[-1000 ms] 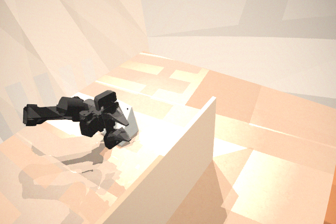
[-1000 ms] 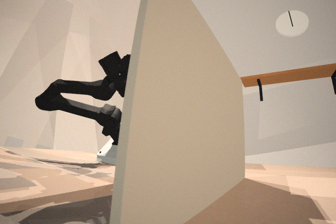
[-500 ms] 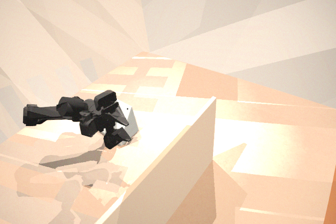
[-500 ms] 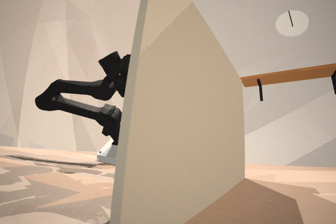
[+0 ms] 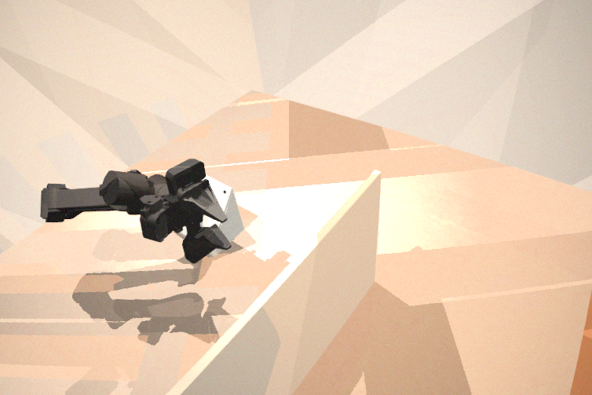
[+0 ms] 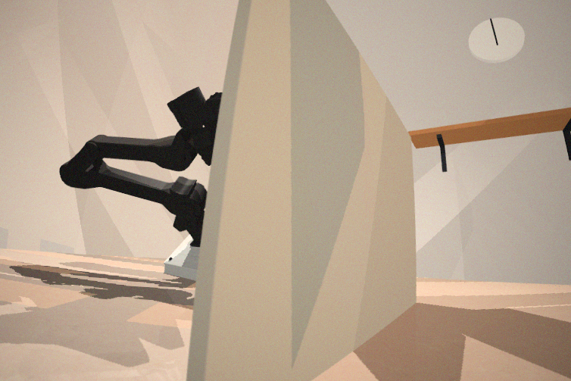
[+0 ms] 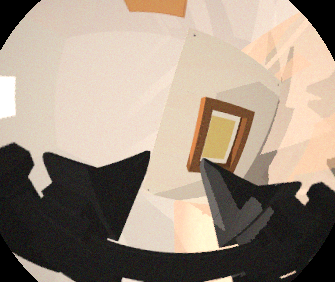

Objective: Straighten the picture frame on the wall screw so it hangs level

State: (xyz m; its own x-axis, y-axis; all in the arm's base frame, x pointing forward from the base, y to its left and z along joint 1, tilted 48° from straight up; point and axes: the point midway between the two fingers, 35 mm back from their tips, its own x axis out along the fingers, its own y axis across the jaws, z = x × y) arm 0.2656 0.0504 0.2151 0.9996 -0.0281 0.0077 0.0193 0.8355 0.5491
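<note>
The picture frame (image 7: 219,135) is seen hung tilted on the wall panel (image 7: 186,93). The gripper (image 7: 173,183) is held apart from the panel, jaws partly open, nothing gripped between the 2 fingers.

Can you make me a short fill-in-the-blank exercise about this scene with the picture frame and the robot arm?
1. The picture frame has a ____ border around a yellow centre.
2. The tool holds ____ between its fingers.
3. In the exterior view, the pale wall panel hides the frame and part of the ____.
4. The round wall clock sits ____ the wooden shelf.

Answers: brown; nothing; arm; above
</note>
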